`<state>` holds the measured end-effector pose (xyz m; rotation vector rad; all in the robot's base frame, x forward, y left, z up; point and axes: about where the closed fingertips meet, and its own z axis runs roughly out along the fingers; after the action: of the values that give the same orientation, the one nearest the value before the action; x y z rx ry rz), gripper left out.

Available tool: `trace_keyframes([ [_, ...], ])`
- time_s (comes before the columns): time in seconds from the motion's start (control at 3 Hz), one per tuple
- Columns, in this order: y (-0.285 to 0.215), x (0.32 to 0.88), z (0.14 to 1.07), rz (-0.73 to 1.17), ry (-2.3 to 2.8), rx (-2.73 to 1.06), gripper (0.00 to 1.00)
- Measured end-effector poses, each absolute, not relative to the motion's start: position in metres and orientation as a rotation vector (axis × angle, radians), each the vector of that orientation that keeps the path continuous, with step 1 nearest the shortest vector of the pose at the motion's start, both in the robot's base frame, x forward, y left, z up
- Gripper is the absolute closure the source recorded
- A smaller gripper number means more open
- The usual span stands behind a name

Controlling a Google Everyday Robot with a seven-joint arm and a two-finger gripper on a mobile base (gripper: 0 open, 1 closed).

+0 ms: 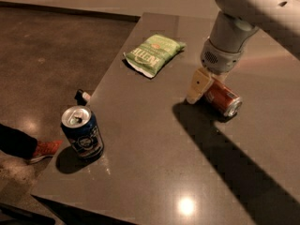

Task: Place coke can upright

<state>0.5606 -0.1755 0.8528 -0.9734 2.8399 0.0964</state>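
Note:
The coke can [223,98] is red-orange with silver ends and lies on its side on the grey table [154,153], right of centre. Its near end points to the lower right. My gripper [200,87] hangs from the pale arm [234,27] that comes in from the top right. It is low over the table, right at the can's left end and touching or nearly touching it. The arm hides part of the can's far side.
A dark blue can [82,132] stands upright near the table's front left edge. A green snack bag [153,54] lies at the back. A small black object [81,96] sits at the left edge. A red shoe [43,149] is on the floor at left.

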Motion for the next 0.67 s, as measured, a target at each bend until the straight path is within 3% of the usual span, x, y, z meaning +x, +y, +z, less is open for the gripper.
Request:
trace_keyframes([
  [0.67, -0.175, 0.566, 0.88, 0.131, 2.743, -1.017, 0.72],
])
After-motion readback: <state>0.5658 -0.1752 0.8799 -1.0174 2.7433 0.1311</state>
